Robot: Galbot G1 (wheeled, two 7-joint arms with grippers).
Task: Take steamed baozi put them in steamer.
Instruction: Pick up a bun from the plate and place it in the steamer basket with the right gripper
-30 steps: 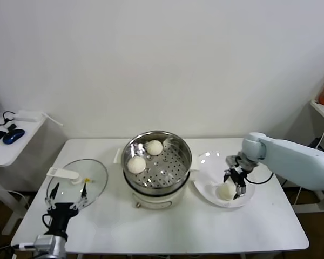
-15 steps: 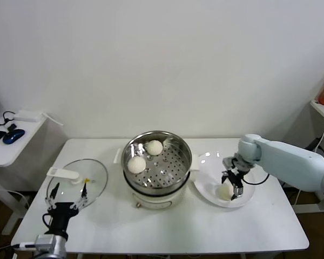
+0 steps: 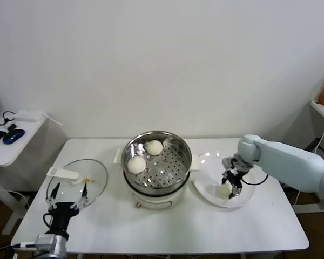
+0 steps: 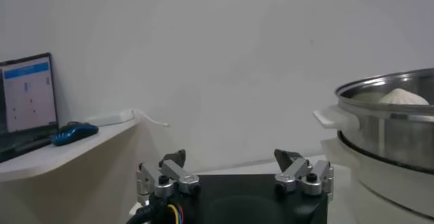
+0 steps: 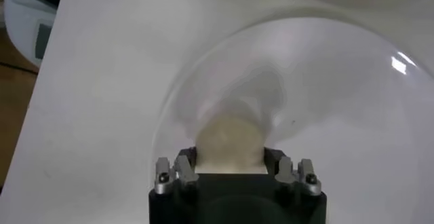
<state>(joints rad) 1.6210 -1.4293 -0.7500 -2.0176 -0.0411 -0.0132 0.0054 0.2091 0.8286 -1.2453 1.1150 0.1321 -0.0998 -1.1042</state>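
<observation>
On a white tabletop, the right tool is down on a white plate, its fingers clamped around a baozi that sits on the plate's near side. Seen from the right wrist, the same bun fills the gap between the two finger bases. The steamer stands just left of the plate at the tabletop's centre, its lid off, with two more baozi resting on the perforated tray toward its left and rear. The glass lid lies flat well to the left, white handle up. The left tool hangs parked near the tabletop's front left corner, fingers spread and empty. A side desk with a blue mouse stands beyond the left edge.
</observation>
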